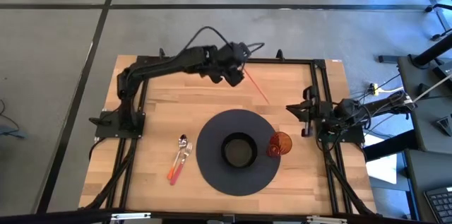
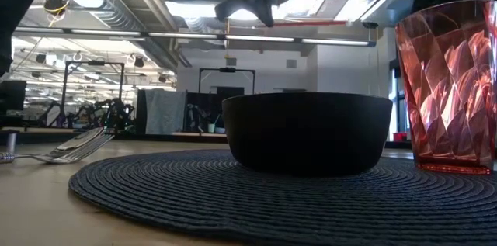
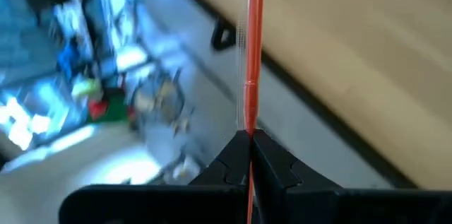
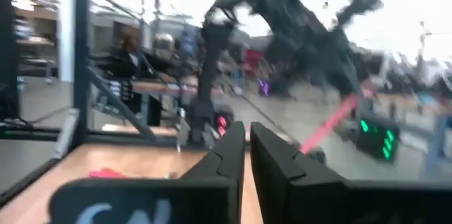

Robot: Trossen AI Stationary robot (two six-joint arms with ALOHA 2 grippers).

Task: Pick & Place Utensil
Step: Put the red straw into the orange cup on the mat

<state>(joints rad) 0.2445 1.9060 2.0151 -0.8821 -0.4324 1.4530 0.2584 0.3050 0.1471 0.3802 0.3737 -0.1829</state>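
**High view: red stick lifted beyond mat**

Left gripper [image 1: 236,74] clamped on red stick [image 1: 256,88], raised beyond mat [image 1: 212,174], presumably for handing to right gripper. Right gripper [image 1: 308,112] moving, raised right of mat, near cup [image 1: 279,144], fingers nearly together, empty. Fork and spoon [image 1: 180,159] left of mat. Stick's type unclear; tip blurred.

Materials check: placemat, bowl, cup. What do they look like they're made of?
Placemat: dark woven cord or fibre, judging by the ribbed concentric braid. Bowl: matte black, smooth, opaque; ceramic or plastic, can't tell which. Cup: translucent red-orange with faceted walls, likely plastic, possibly glass.
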